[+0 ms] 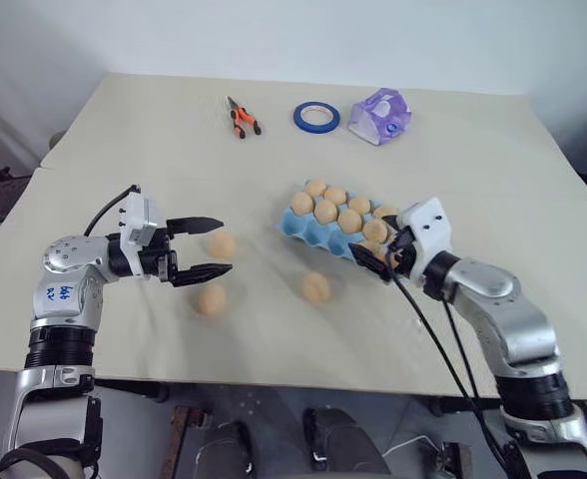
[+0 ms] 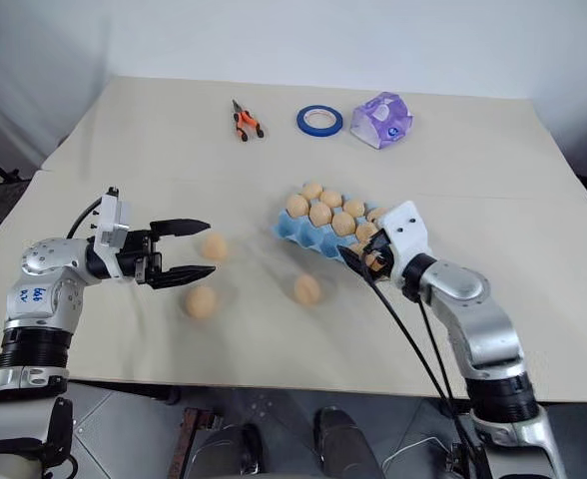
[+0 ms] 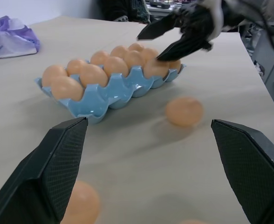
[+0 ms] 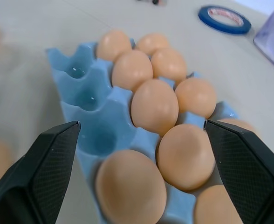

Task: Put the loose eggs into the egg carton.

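Left gripper (image 1: pixel 210 245) is being held level just above the table (image 1: pixel 104 140), jaws spread wide and empty, facing the near pair of loose eggs: one egg (image 1: pixel 221 243) sitting between the fingertips' line, another egg (image 1: pixel 211 299) just below it toward the table's front edge. Likely being lined up for a pick; no contact is being made yet.

A third loose egg (image 1: pixel 316 287) is lying near the carton's front side, apart from both grippers.

The light blue egg carton (image 1: pixel 303 229) is sitting mid-table, angled, mostly filled with tan eggs; three cups along the front row at its left end are being left empty (image 4: pixel 85 98), matching the three loose eggs.

Right gripper (image 1: pixel 377 257) is being held at the carton's right end, jaws wide apart and nothing gripped, straddling the filled cups in the right wrist view, so a placement there looks done.

Behind the carton: orange-handled pliers (image 1: pixel 242 118), blue tape roll (image 1: pixel 316 117), purple crumpled wrapper (image 1: pixel 380 116), all well clear of the work.
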### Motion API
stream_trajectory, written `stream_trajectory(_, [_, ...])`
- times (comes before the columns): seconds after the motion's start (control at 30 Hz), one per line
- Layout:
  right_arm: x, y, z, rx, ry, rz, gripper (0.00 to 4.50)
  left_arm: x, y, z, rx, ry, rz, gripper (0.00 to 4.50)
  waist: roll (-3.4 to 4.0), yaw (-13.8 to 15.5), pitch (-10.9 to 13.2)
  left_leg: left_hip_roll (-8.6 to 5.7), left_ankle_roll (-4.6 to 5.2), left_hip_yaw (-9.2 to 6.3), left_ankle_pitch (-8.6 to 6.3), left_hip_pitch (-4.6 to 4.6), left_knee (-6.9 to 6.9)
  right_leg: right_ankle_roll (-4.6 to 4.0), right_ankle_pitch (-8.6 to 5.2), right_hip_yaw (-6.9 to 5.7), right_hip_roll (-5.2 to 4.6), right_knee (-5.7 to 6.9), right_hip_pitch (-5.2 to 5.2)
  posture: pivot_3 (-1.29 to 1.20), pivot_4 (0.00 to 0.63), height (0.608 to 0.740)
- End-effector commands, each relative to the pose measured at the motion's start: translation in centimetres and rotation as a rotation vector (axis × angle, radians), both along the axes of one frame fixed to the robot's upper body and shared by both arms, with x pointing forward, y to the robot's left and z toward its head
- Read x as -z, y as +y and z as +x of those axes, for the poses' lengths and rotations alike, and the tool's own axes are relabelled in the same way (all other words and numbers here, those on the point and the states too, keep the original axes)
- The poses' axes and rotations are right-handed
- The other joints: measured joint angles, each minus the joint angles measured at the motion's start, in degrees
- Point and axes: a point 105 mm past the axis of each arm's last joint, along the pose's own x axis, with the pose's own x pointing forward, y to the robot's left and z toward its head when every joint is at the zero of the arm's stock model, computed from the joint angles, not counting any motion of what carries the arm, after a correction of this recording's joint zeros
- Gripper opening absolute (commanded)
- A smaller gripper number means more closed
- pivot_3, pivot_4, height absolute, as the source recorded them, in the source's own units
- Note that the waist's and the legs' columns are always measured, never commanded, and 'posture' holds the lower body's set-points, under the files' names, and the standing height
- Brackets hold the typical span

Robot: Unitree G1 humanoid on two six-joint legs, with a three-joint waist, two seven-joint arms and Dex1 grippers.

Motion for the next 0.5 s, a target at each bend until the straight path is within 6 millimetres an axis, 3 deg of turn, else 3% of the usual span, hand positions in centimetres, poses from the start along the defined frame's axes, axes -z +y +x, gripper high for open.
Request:
stream_trajectory(0.03, [-1.9,-0.4,-2.7,-0.081,-0.030,0.015,4.48,-1.3,0.2,-0.2,0.003,-0.052,-0.005,4.50,0.00,0.05,0.00,0.00,0.00,0.00,0.00,0.00,-0.02,0.00,0.00,0.00,0.00,-0.03,0.00,0.00,0.150,0.740])
stream_trajectory(0.27, [0.6,-2.5,-8.8,-0.263,0.087,-0.030,4.48,-1.2,0.5,0.1,-0.015,-0.045,-0.008,4.50,-0.01,0.30,0.00,-0.03,0.09,-0.06,-0.08,0.01,-0.03,0.05,-0.02,-0.04,0.01,-0.21,0.15,0.00,0.150,0.740])
stream_trajectory(0.5, [2.3,-5.7,-11.3,-0.244,0.126,-0.005,4.48,-1.2,1.4,0.5,-0.040,-0.029,-0.009,4.50,-0.02,-0.01,0.00,-0.04,0.16,-0.07,-0.11,0.29,0.02,0.09,0.01,-0.03,0.01,-0.21,0.42,0.00,0.150,0.740])
